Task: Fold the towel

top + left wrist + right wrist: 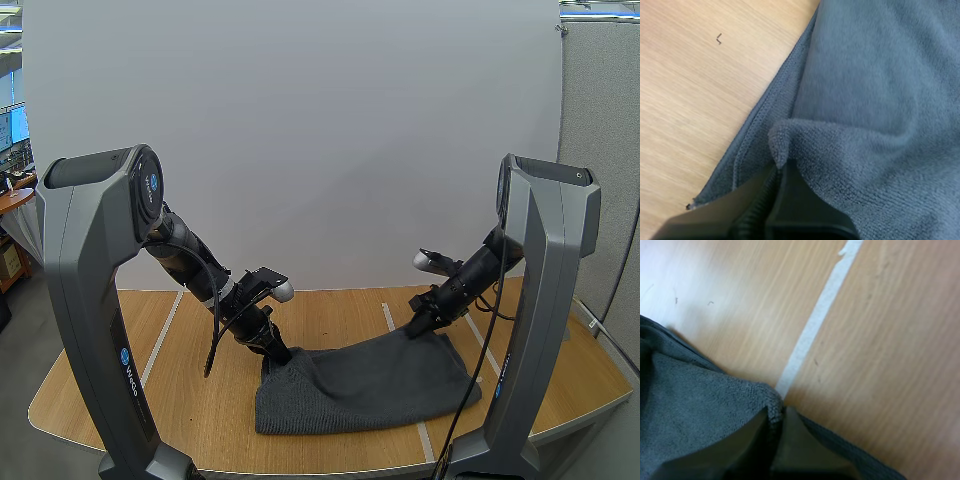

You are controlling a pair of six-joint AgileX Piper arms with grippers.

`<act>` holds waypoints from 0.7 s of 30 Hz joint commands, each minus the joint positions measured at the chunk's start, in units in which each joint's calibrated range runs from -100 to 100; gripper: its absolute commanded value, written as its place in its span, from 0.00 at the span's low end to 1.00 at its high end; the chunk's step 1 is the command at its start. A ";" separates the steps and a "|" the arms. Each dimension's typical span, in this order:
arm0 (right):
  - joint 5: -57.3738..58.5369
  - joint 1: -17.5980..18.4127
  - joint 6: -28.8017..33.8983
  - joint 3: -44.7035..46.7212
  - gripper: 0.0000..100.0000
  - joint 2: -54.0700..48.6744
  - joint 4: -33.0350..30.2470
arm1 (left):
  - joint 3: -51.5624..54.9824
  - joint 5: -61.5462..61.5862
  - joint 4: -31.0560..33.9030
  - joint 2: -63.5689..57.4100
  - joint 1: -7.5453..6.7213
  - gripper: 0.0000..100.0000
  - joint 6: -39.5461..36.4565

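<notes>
High view shows the grey towel (360,385) lying on the wooden table (190,410), in the middle of its width and nearer the front edge than the back. The towel's front hem lies flat along the wood. Its back edge is lifted at both ends and sags between them.

The left gripper (278,352) is at the towel's back left corner. In the left wrist view its two black fingers (800,205) are closed together with a fold of the cloth pinched between the tips. Beside them a stitched hem lies on the bare wood.

The right gripper (416,326) is at the back right corner. In the right wrist view its fingers are drawn together on the hemmed corner, holding it between the tips. That corner sits just beside a white tape strip (815,325) that runs across the table surface toward the back edge.
</notes>
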 commanded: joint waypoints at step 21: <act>0.54 -3.25 3.09 -0.18 0.00 -6.13 -5.49 | -0.38 -0.89 -0.11 -0.08 -0.16 0.00 -0.59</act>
